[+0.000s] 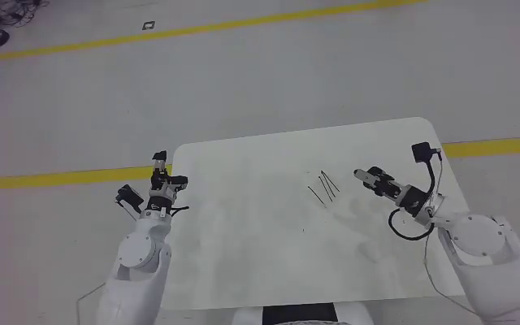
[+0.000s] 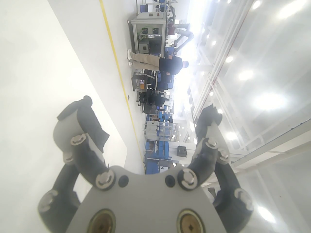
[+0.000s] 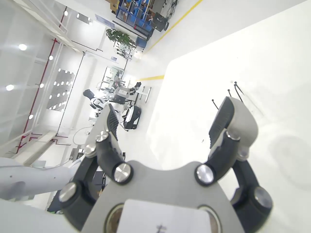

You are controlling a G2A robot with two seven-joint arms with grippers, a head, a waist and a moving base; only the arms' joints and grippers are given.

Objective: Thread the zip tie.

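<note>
Four thin black zip ties (image 1: 323, 188) lie loose and close together on the white table (image 1: 244, 244), right of its middle. In the right wrist view the zip ties (image 3: 237, 90) show just beyond one fingertip. My right gripper (image 1: 365, 173) (image 3: 167, 117) hovers just right of the ties, open and holding nothing. My left gripper (image 1: 165, 168) (image 2: 145, 115) stands at the table's left edge, far from the ties, open and holding nothing.
The table's rounded far left corner and left edge (image 2: 80, 56) are near the left gripper. A yellow floor line (image 1: 65, 177) runs behind the table. A faint ring mark (image 3: 289, 151) shows on the tabletop near the right gripper.
</note>
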